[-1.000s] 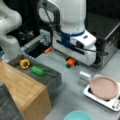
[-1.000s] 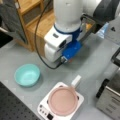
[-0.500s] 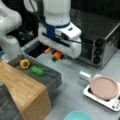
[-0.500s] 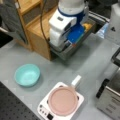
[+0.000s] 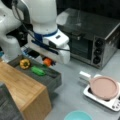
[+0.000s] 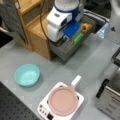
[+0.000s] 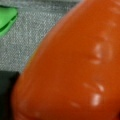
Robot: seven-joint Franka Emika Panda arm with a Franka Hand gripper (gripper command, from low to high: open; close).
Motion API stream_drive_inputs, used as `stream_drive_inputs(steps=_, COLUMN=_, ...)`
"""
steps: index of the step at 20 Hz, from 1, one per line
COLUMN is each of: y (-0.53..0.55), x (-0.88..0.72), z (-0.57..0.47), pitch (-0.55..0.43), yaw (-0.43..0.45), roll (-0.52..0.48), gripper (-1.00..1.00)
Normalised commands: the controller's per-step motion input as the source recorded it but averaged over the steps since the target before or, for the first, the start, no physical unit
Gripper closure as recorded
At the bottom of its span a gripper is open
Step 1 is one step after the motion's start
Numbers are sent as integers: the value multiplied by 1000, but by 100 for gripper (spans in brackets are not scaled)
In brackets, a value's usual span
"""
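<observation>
The pincer [image 5: 47,60] has descended (leftward too) onto the orange vegetable [image 5: 47,61].

Grey bench top [image 6: 30,52] spans both front views, matte, evenly lit, no hard shadows. Wooden shelf unit [image 6: 35,27] stands at the bench's far-left corner in a front view; its plain top [image 5: 22,87] shows low left in a front view. Dark toaster oven [image 5: 95,40] sits along the bench's back edge. Black perforated board [image 6: 12,107] borders the bench's near-left edge. Background dark behind the oven.
</observation>
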Motion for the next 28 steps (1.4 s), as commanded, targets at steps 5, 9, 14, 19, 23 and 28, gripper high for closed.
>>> stream_drive_inputs(steps=5, y=-50, x=-265, z=-154, pitch=-241, yaw=152, roll=-19, gripper=100)
stream_drive_inputs(steps=9, y=-73, x=-282, z=-169, pitch=-237, yaw=152, roll=-21, gripper=100)
stream_drive_inputs(steps=14, y=-72, x=-272, z=-146, pitch=-239, yaw=154, roll=-22, gripper=100)
stream_drive_inputs(steps=19, y=-70, x=-267, z=-124, pitch=-235, yaw=155, roll=-23, gripper=100)
stream_drive_inputs(steps=23, y=-70, x=-267, z=-122, pitch=-234, yaw=155, roll=-23, gripper=100)
stream_drive_inputs(steps=28, y=-70, x=-267, z=-123, pitch=-233, yaw=155, roll=-23, gripper=100)
